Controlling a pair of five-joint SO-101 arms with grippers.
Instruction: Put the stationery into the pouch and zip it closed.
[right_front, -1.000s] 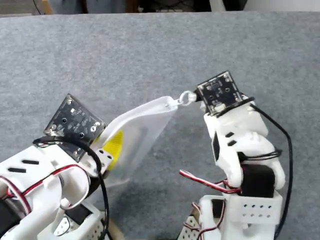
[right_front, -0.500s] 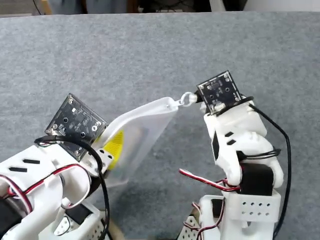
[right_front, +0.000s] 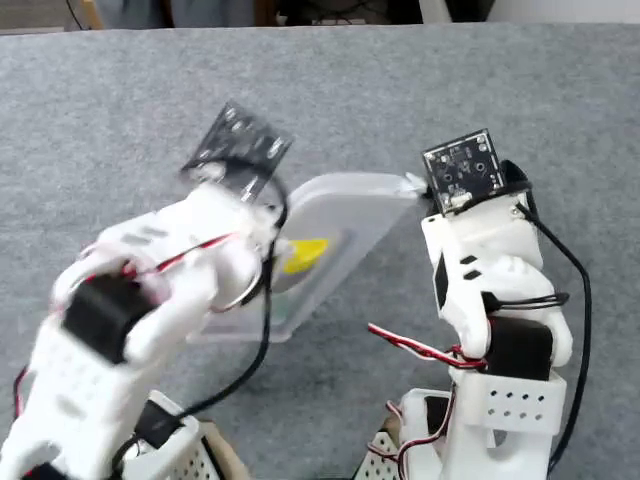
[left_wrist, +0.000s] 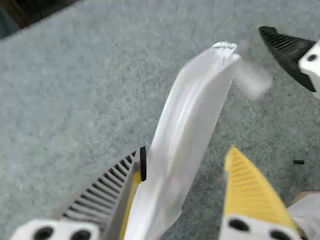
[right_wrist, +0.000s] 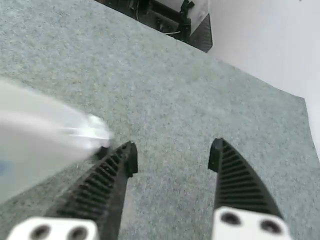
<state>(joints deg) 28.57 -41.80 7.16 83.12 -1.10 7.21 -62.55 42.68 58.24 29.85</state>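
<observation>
Two arms at a grey felt table (right_front: 120, 90), one pouch between them.

Item 1: pouch (right_front: 345, 215), translucent white, tilted, spanning from the left arm toward the right. Its contents cannot be made out. Its zip-pull end (right_wrist: 97, 127) sits just beside one black fingertip of the right gripper (right_wrist: 174, 145), outside the gap.

Item 2: right gripper, jaws apart, nothing between them, grey felt below.

Item 3: left gripper (left_wrist: 187, 151), jaws apart, with the pouch standing edge-on between them. The pouch leans against the ribbed dark finger (left_wrist: 120, 175), and a clear gap separates it from the yellow finger (left_wrist: 250, 190).
</observation>
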